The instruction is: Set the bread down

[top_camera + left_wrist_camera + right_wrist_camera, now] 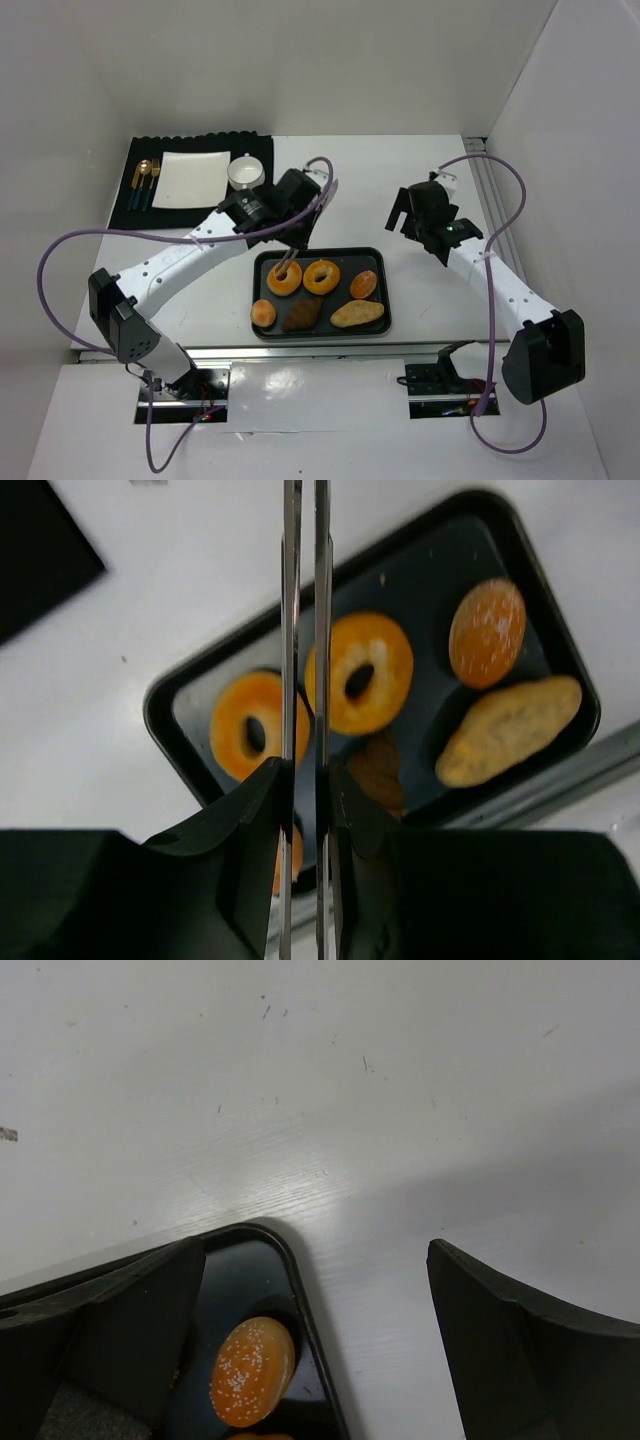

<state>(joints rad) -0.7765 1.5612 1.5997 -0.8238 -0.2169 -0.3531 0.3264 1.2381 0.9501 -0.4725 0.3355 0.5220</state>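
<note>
Left wrist view: left gripper clamps the tongs nearly closed; that thin pinch may drop the bagel. Right gripper gapes.

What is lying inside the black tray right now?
The tray holds six breads: left ring, right ring, sugared bun, oval loaf, croissant, round bun. The tongs cover a strip of the left ring; whether they touch it cannot be seen.
</note>
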